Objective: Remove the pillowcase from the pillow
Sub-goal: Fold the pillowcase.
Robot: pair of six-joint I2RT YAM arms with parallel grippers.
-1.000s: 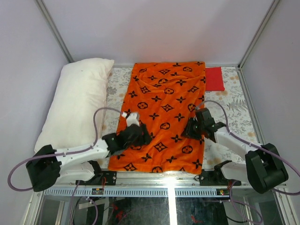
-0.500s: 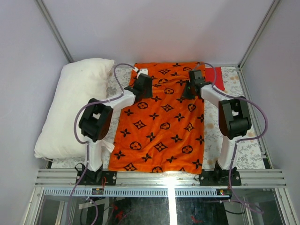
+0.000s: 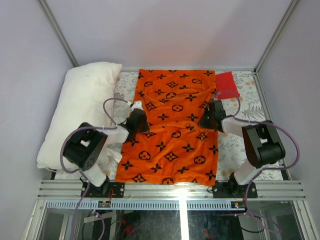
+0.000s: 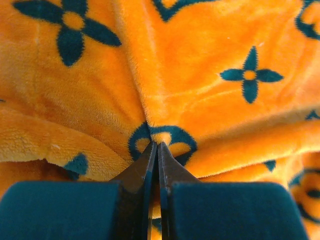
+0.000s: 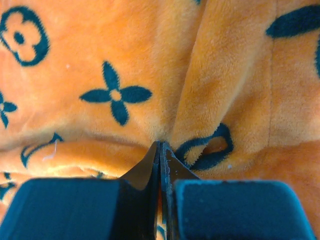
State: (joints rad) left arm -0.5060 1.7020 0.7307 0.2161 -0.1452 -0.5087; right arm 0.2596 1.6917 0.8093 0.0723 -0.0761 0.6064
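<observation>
Pillowcase (image 3: 172,145) lies spread on worktop (image 3: 252,107) beside pillow (image 3: 82,110), clear of it; left claw (image 4: 158,145) and right claw (image 5: 160,145) are pressed together, each pinching a puckered pillowcase fold.

Pale lilac-grey walls (image 3: 165,30) enclose three sides, plain, evenly lit. Aluminium corner posts (image 3: 57,31) slant up at both back corners. Floral-print cover on the tabletop (image 3: 255,97). Silver slotted rail (image 3: 150,190) along the near edge.
</observation>
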